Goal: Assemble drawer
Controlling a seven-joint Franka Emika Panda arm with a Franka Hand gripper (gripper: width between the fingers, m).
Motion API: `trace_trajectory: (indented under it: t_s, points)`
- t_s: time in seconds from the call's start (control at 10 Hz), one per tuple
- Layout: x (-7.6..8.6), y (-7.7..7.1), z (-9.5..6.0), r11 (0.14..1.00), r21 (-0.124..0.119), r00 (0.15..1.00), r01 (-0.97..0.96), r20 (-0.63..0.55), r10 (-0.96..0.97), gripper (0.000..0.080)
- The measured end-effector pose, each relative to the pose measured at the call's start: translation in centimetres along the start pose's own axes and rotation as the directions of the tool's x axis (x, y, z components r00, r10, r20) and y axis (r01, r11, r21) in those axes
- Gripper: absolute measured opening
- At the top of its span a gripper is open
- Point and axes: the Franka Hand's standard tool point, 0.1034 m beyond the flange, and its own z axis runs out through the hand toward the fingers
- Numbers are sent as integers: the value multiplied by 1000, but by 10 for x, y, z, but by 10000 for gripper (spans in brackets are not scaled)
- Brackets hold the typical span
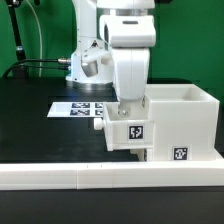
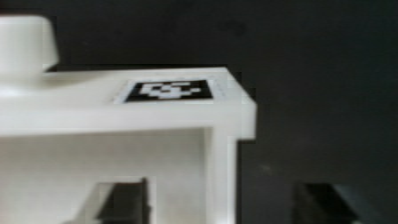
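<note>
End effector (image 1: 127, 108) spread open, poised directly above tagged tray (image 1: 128, 133) beside housing (image 1: 185, 122), on the exterior view's left.

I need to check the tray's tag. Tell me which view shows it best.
The wrist view: the tag on the tray sits near the knob. The exterior view shows it small, below the claw.
</note>
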Motion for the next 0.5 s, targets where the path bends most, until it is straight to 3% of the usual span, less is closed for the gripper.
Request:
trace_trajectory:
  t_s: [0.1,0.2,0.3,0.5]
  points:
    - [-4,-1,-9,1000,9,1000,-4,7,4,542]
    - [-10,0,-19,1000,16,1000,-3,13,3,542]
    - [-19,0,-25,1000,19,1000,8,16,-9,627]
    - [-45,-1,-26,998,33,999,49,17,-49,643]
